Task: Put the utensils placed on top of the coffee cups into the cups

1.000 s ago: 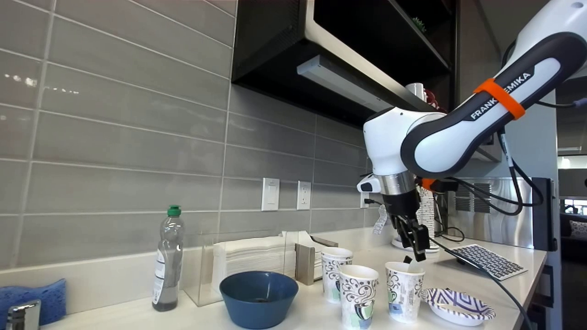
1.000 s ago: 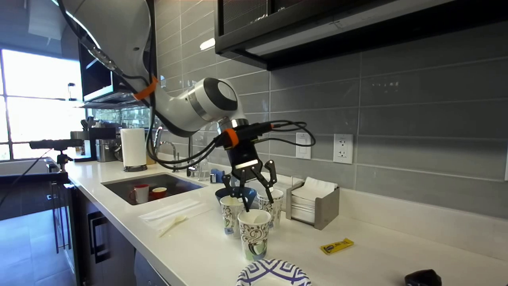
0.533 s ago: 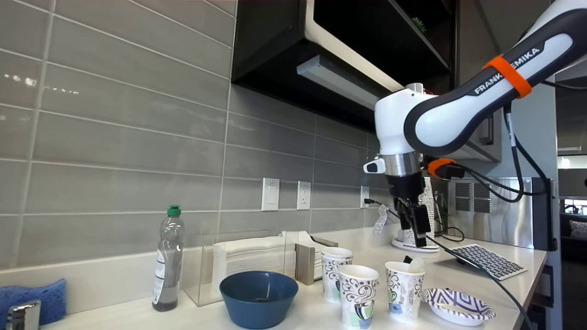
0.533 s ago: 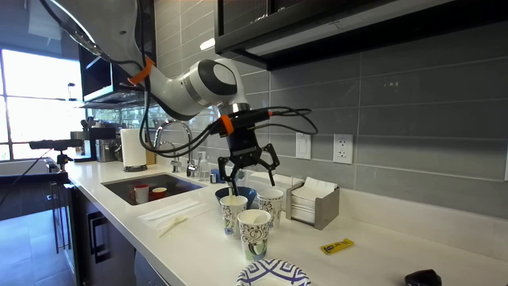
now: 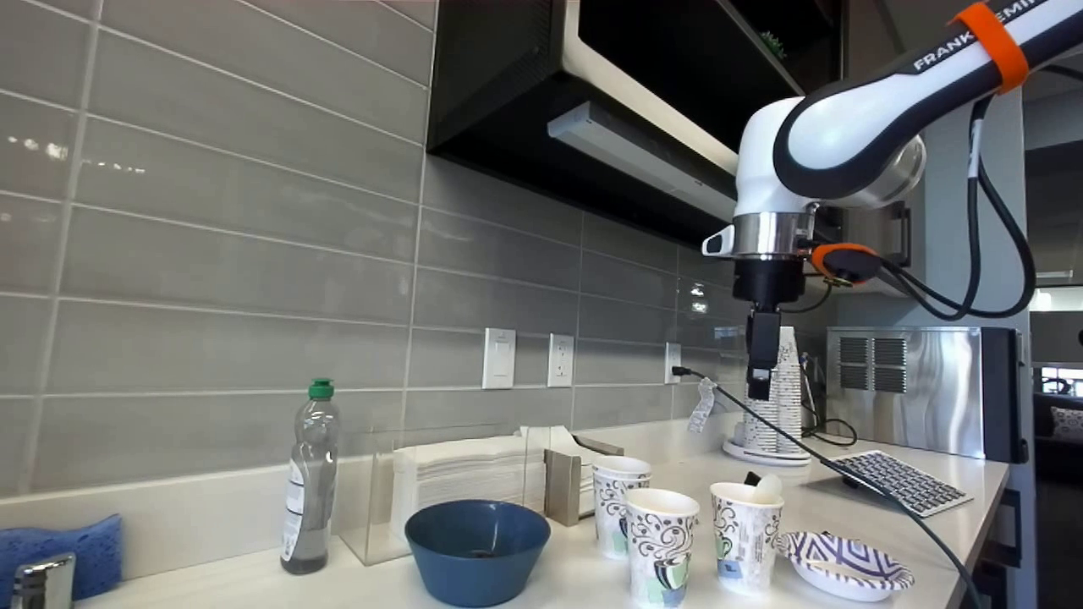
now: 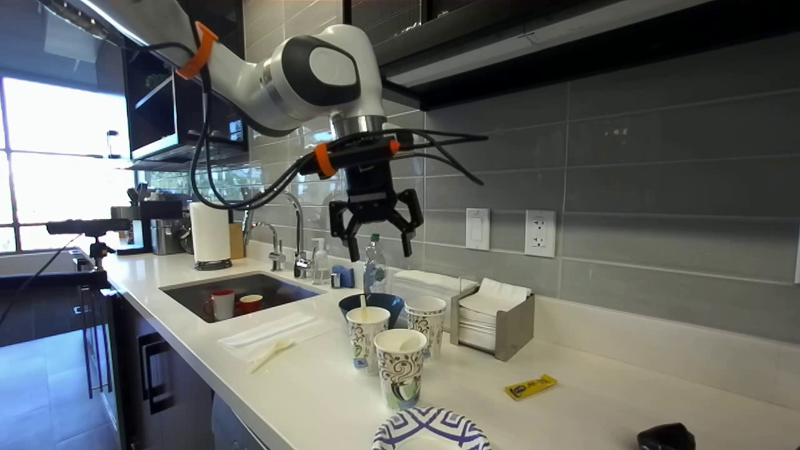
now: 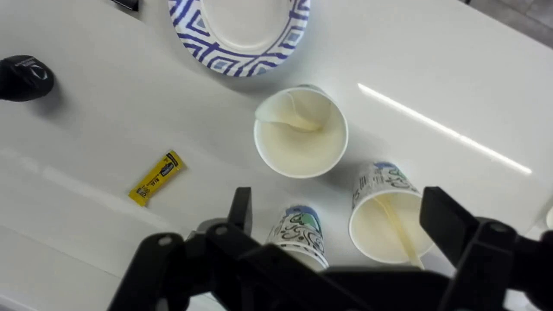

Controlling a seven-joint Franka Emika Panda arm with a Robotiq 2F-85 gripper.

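Lettering on the arm (image 5: 943,52) reads "FRANK" and "EMI" either side of an orange strap (image 5: 994,46); the strap and the picture edge hide the rest. The yellow packet (image 7: 156,178) carries dark print, too small to read with certainty. A black item (image 7: 26,77) bears a white mark, unreadable. The label on the green-capped bottle (image 5: 311,474) is not legible.

Utensils sit inside two of the patterned cups. The cup (image 6: 400,372) near the blue-and-white dish (image 7: 207,52) holds a pale spoon (image 7: 276,110), its bowl end up at the rim. The adjacent cup (image 6: 364,340) holds a slim pale utensil (image 7: 396,226), leaning against the rim. Nested cups (image 6: 431,331) stand alongside, partly hidden in the wrist view.

The gripper (image 6: 380,249) has its fingers spread apart. In both exterior views it hangs above the cups, well clear of their rims. All cups stand upright.

The arm reaches in from above and bends at the wrist; the gripper points straight down.
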